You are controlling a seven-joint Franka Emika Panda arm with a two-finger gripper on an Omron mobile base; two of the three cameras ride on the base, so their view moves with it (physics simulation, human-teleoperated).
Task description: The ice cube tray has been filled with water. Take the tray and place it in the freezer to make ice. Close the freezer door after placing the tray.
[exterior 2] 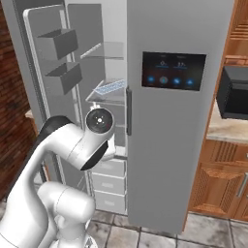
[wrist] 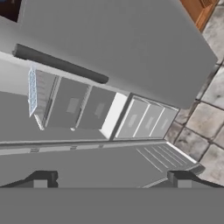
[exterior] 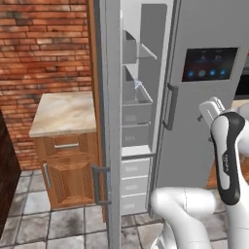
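The ice cube tray (exterior 2: 109,87) is seen lying on a grey shelf (exterior 2: 105,98) inside the freezer (exterior 2: 104,72), apart from the hand (wrist: 112,180) and held by nothing. In the hand view the tray (wrist: 32,89) appears far to the upper left of the fingertips (wrist: 40,179), as a thin pale blue strip seen edge-on. The fingertips are set wide apart with nothing between them, so the hand is open.

The tray's grid of pale blue cells is made out in the right base view; in the left base view only a small pale sliver (exterior: 137,84) of it is visible above a grey bin (exterior: 137,105). The freezer door (exterior: 112,121) stands open, and its long bar handle (exterior: 99,185) is shown in the left base view. The other door (exterior 2: 177,111), plain grey metal with a dark display panel (exterior 2: 173,70), is closed. Pale drawers (wrist: 148,121) are stacked below the shelves. A wooden cabinet with a marbled worktop (exterior: 63,113) stands before a brick wall (exterior: 44,48).
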